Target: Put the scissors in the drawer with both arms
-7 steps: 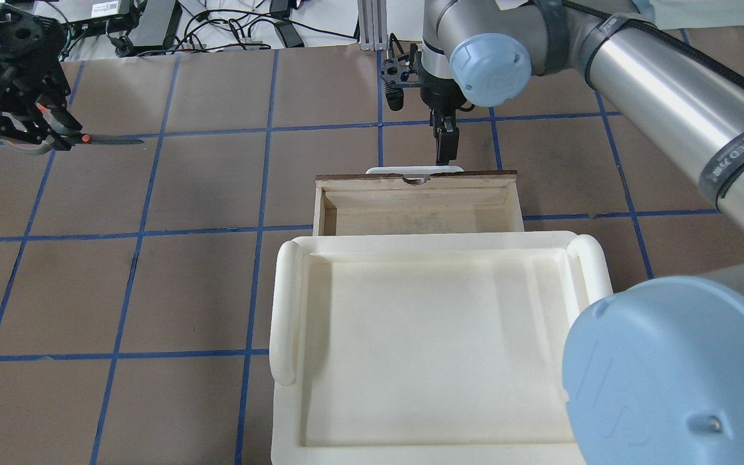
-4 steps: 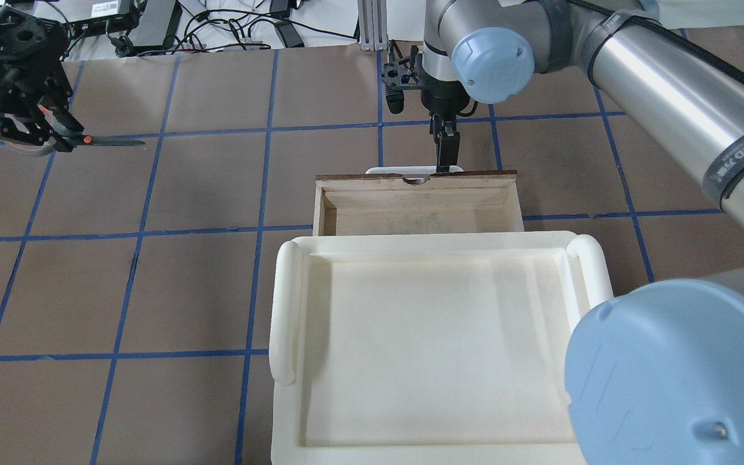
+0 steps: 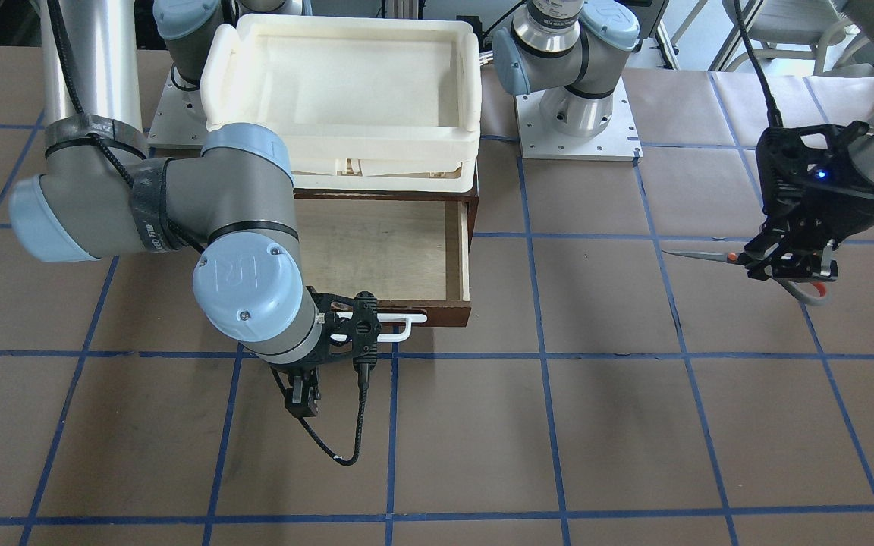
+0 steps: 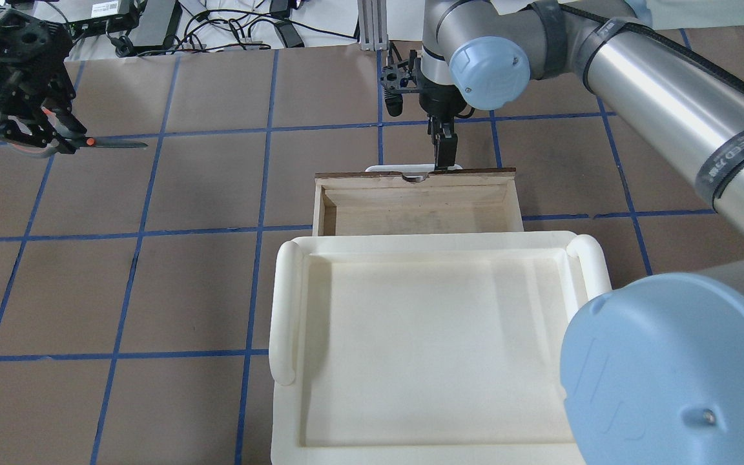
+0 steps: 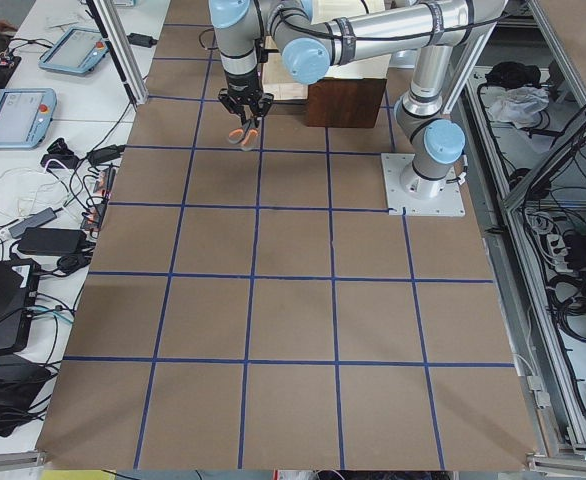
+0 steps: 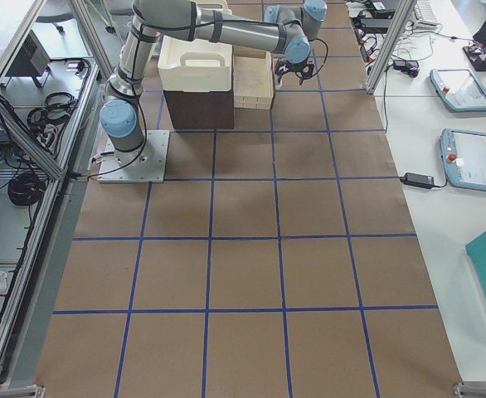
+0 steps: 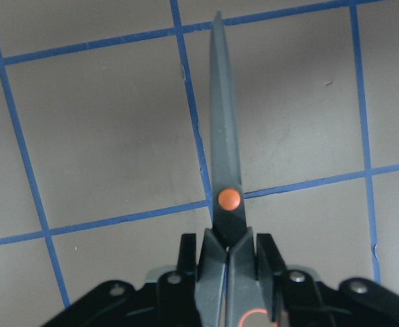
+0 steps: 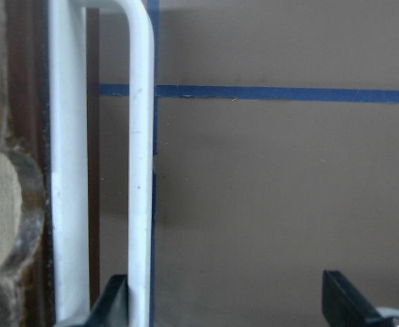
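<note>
The scissors (image 4: 110, 143) are held by their handles in my left gripper (image 4: 39, 132), shut on them above the table's far left, with the blades pointing toward the middle. They also show in the left wrist view (image 7: 225, 170) and in the front view (image 3: 699, 256). The dark brown drawer (image 4: 411, 177) stands pulled open from under the tray, and its pale inside is bare. My right gripper (image 4: 444, 154) is open at the white bar handle (image 8: 139, 170), which runs just inside one of its fingers (image 8: 114, 303).
A cream-white tray (image 4: 288, 310) sits on top of the cabinet behind the drawer. The brown table with its blue tape grid (image 4: 152, 258) lies between the scissors and the drawer. Cables and power units (image 4: 152, 26) lie beyond the far edge.
My left gripper and the scissors have stayed in place. My right gripper has shifted a little at the drawer handle. The drawer has not moved.
</note>
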Motion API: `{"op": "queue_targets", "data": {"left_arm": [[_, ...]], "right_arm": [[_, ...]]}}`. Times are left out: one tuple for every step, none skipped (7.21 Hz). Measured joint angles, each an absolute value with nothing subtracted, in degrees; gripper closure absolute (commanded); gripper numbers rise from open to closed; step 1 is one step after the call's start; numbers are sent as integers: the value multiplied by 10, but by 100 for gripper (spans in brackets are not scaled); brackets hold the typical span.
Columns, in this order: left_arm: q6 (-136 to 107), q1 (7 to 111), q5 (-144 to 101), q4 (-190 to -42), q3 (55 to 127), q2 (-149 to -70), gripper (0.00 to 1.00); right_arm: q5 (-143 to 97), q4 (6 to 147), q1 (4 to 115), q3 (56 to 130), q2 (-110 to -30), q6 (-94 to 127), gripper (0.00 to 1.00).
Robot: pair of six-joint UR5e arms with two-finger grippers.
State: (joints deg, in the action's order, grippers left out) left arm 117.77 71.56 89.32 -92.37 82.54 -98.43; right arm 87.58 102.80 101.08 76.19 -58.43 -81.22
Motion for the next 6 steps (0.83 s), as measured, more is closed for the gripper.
{"op": "queue_targets", "data": {"left_arm": [[1178, 716, 893, -923, 825, -984, 100], [1178, 715, 893, -923, 825, -984, 100], [1178, 715, 893, -923, 825, -984, 100], [1178, 716, 893, -923, 825, -983, 100], [1173, 717, 888, -923, 825, -982, 100], [1150, 722, 875, -923, 825, -981, 100]], "right_arm": [[877, 1050, 1011, 761, -584, -812, 0], [878, 1070, 1011, 760, -584, -812, 0], [879, 1091, 1011, 759, -584, -812, 0], [880, 1104, 1010, 758, -587, -811, 0], [881, 1107, 1007, 757, -599, -809, 0], [880, 1095, 998, 757, -628, -803, 0]]}}
